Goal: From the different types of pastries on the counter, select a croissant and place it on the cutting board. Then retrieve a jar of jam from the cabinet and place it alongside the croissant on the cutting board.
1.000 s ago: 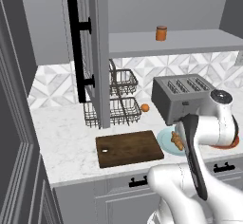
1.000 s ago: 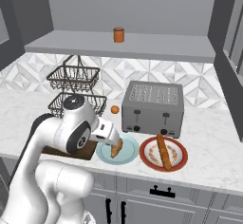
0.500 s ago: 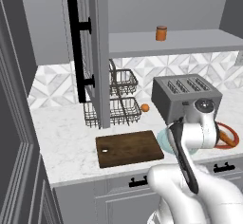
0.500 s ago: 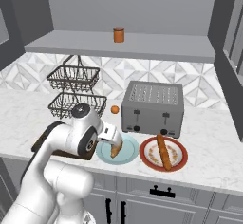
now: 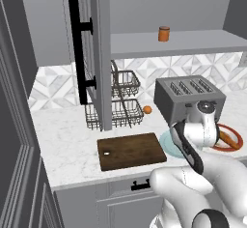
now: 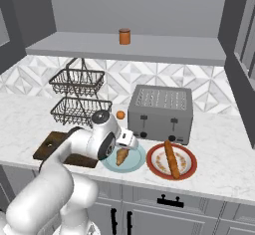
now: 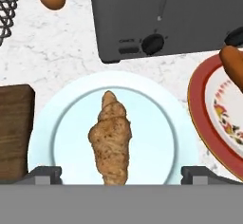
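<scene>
The croissant lies golden-brown on a round pale blue plate, also seen as croissant on the counter. My gripper hangs open just above it, one fingertip on each side of the pastry, touching nothing. In the right base view the gripper points down over the plate. The dark cutting board lies bare to the plate's left, cutting board. The jar of jam stands on the open cabinet's shelf, jar.
A long brown stick pastry rests on a red-rimmed plate to the right. A grey toaster stands right behind both plates. An orange fruit and a two-tier wire basket sit at the back. The cabinet door stands open.
The hand has shifted only slightly and is still over the blue plate. The jaws stay open. Nothing on the counter has moved.
</scene>
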